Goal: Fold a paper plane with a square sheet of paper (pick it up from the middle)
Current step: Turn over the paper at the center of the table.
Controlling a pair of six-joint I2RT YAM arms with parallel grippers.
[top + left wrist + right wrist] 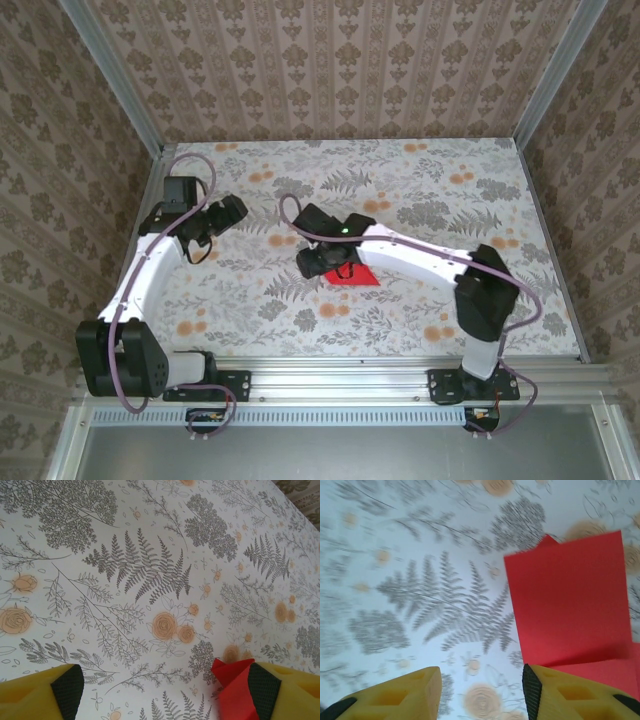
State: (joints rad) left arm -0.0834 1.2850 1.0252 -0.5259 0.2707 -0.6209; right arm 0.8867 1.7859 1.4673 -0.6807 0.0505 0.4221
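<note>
Soft, even light fills the overhead view, which is sharp throughout, with only faint shadows on the table (420,190). The left wrist view is bright and crisp. The right wrist view is smeared, worst toward 9 o'clock; the red paper (565,600) casts a dark shadow band near 4 o'clock.

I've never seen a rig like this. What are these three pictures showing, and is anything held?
Two robot arms are bolted at the near edge of a flower-patterned table. The top picture looks down from above and behind: the left arm on the left, the right arm stretched toward the middle. The other two pictures come from cameras on the wrists, so the yellow fingers at the bottom are each arm's own. A red sheet of paper, partly folded, lies on the table. The right gripper is open beside it; the left gripper is open too. Nothing is held.
</note>
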